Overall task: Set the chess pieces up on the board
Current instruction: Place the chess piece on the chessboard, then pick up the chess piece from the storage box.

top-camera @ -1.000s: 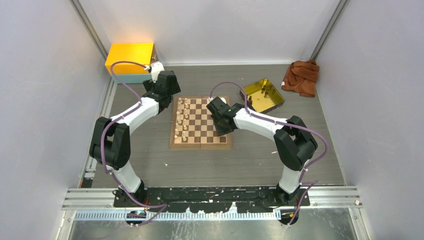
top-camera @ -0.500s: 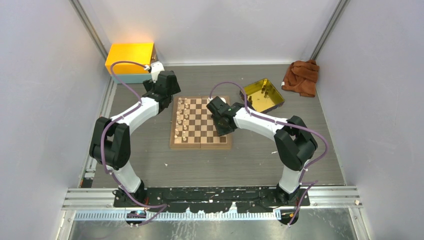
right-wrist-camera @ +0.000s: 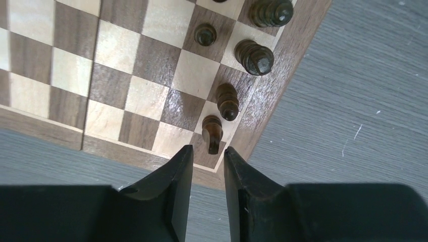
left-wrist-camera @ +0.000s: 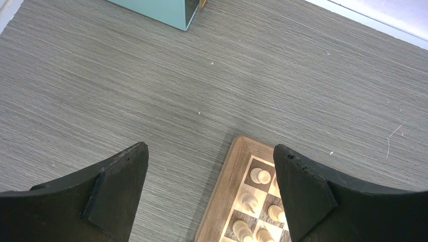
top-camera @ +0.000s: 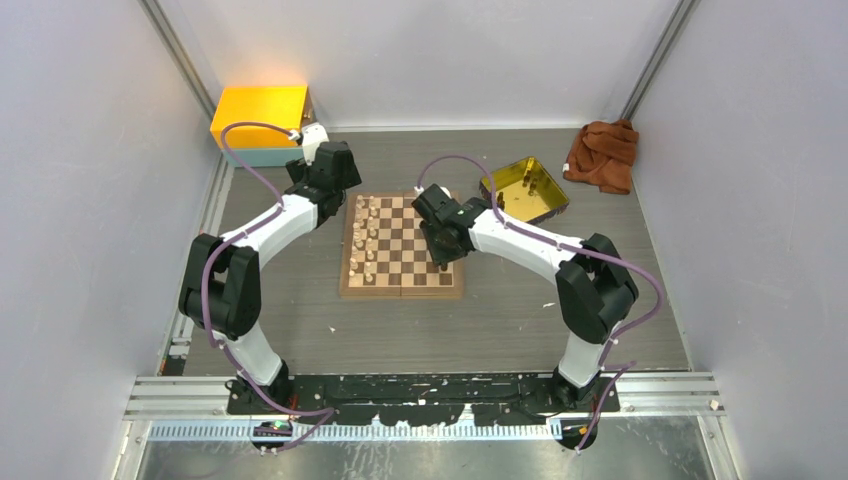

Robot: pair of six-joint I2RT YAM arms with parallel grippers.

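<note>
Starting far left with the yellow box at the back corner of the tabletop. Then on to the left claw: spread wide, holding nothing, hanging over bare tabletop just off the far left corner of the board. Down the board's left side, cream chess pieces standing in two rows. Over on its right edge, dark pieces lined up, with a knight just past the tips of the right claw: narrow gap there, nothing in it. Further right, yellow tray, then brown cloth.
</note>
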